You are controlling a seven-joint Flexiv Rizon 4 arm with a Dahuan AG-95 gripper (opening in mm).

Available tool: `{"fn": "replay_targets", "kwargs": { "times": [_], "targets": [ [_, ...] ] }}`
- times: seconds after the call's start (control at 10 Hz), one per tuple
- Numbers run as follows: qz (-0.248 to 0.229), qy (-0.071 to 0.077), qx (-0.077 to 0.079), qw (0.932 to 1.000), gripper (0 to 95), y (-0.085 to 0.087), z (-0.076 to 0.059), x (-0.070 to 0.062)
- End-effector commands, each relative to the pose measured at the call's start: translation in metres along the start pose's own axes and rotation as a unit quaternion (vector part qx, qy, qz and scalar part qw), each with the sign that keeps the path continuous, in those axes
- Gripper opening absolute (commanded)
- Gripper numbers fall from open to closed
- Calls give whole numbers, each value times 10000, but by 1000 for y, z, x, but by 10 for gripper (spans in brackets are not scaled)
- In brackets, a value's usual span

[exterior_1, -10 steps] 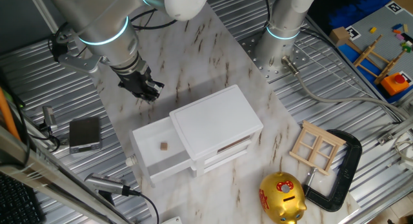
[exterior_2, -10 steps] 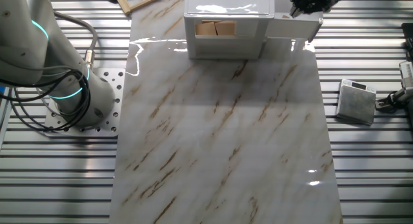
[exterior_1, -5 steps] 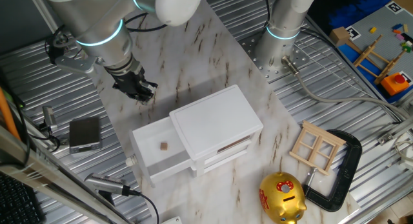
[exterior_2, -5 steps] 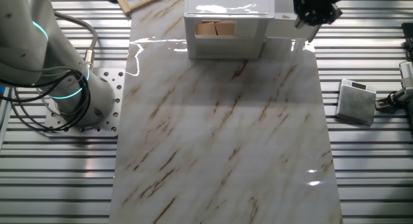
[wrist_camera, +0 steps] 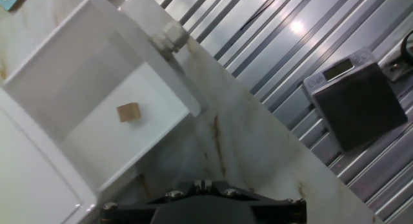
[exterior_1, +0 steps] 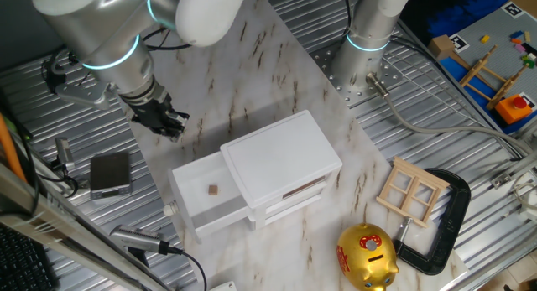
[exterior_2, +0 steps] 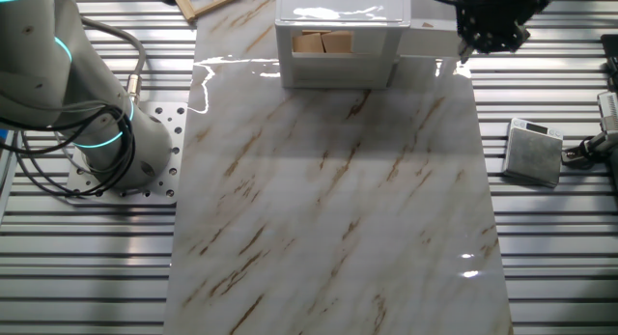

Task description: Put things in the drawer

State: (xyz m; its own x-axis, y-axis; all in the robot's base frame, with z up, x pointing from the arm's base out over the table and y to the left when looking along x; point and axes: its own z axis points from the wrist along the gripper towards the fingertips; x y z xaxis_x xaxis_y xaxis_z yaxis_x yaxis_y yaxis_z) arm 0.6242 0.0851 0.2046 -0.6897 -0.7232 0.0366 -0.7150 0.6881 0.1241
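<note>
Marble-patterned board (exterior_1: pixel 277 73) laid over ribbed metal decking makes up the work surface, and on it stands a small boxy white cabinet (exterior_1: pixel 281 161) with its wide, shallow white top drawer (exterior_1: pixel 197 209) pulled out toward the small round knob (wrist_camera: pixel 169 38) at its front. A tiny brown cube-like block (exterior_1: pixel 213 189) lies loose on the drawer floor, clear of the walls; the hand view shows it there too (wrist_camera: pixel 128 112). The black two-finger gripper (exterior_1: pixel 159 119) hangs off to the side of the drawer above the board, touching nothing and carrying nothing, its fingers pressed together (they are a dark cluster in both fixed views but in view at the bottom edge of the hand view).

Judged from this, the placing step looks done for the one block visible, and the arm is between steps. Next would be either fetching another item, if any is meant, or pushing the drawer closed: that calls for lining up squarely behind the drawer front near the knob and pressing straight along its slide.

A gold piggy bank (exterior_1: pixel 367 257) and a wooden window frame (exterior_1: pixel 410 190) sit well apart from the drawer.
</note>
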Motion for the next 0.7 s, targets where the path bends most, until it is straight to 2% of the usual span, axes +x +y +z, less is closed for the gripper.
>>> {"fn": "replay_targets", "kwargs": {
  "times": [0.1, 0.5, 0.7],
  "targets": [
    [-59, 0, -2, 10000, 0, -8, 5, -4],
    [-167, -12, 8, 9999, 0, -22, 13, -6],
    [-179, -15, 23, 9998, 0, -24, 16, -7]
  ]
}}
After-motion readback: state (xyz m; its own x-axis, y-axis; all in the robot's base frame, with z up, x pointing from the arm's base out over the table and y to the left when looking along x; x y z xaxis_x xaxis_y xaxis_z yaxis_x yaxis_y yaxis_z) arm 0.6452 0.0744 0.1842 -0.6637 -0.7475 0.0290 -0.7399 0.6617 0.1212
